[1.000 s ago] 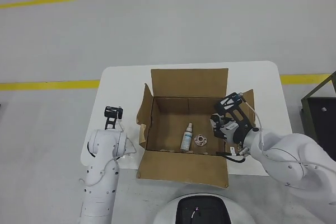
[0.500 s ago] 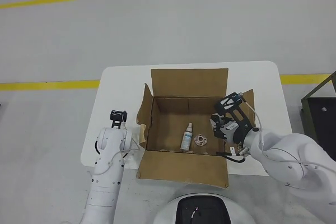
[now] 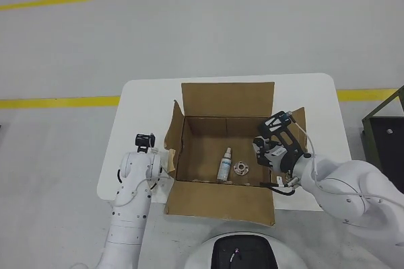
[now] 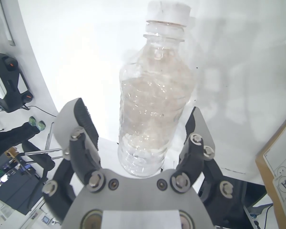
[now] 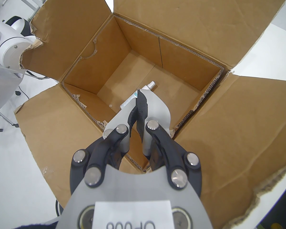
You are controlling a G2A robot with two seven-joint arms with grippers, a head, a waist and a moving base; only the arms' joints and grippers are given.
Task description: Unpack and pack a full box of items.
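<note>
Reading this as a bottle hand-off outside the box: my left gripper is spread wide around the clear bottle, pads not touching it, while my right gripper is clenched on nothing over the box rim. Next I'd either squeeze the bottle or back straight off it, and I can't tell which. The bottle's ribbed and white-capped, on the white table near a box flap, and looks slippery.

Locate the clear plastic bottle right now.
Left wrist view: the clear plastic bottle sits between the left gripper's open jaws over the white table, on the left side of the cardboard box.
</note>
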